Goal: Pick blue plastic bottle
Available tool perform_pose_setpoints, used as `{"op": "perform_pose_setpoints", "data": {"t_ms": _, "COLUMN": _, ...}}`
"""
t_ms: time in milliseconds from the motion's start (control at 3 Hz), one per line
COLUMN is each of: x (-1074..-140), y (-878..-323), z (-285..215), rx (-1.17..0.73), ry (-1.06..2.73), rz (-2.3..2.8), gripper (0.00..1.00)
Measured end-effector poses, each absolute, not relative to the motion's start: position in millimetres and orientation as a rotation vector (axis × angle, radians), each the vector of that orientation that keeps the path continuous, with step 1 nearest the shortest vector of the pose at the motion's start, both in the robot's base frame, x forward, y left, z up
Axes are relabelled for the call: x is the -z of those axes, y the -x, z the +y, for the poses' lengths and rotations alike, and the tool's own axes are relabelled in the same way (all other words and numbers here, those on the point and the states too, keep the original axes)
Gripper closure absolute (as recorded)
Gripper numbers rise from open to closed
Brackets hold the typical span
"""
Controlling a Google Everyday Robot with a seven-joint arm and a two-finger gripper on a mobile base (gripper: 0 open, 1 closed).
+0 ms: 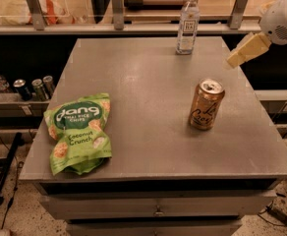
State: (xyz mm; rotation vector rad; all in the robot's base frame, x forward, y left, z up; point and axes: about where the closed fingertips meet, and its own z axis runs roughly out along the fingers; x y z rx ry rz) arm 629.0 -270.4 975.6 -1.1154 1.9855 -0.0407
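Observation:
The blue plastic bottle [187, 23] stands upright at the far edge of the grey table [148, 92]. It is slim and clear, with a white cap and a pale label with dark print. My gripper [242, 51] is a cream-coloured piece on a white arm coming in from the right edge, above the table's far right corner. It is to the right of the bottle, a bottle's height away and apart from it, and holds nothing. A gold can [206, 104] stands upright at the right middle of the table.
A green chips bag [78, 132] lies at the table's front left. Dark cans and a small bottle [21, 86] sit on a low shelf to the left. A counter with metal posts [116, 6] runs behind the table. Drawers sit under the tabletop.

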Motion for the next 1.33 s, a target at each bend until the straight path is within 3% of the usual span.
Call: {"op": "perform_pose_setpoints", "data": {"t_ms": 1333, "x": -934.3, "y": -684.3, "z": -240.7, "rx": -0.221, "ry": 1.017, "rz": 1.850, "gripper": 0.00}}
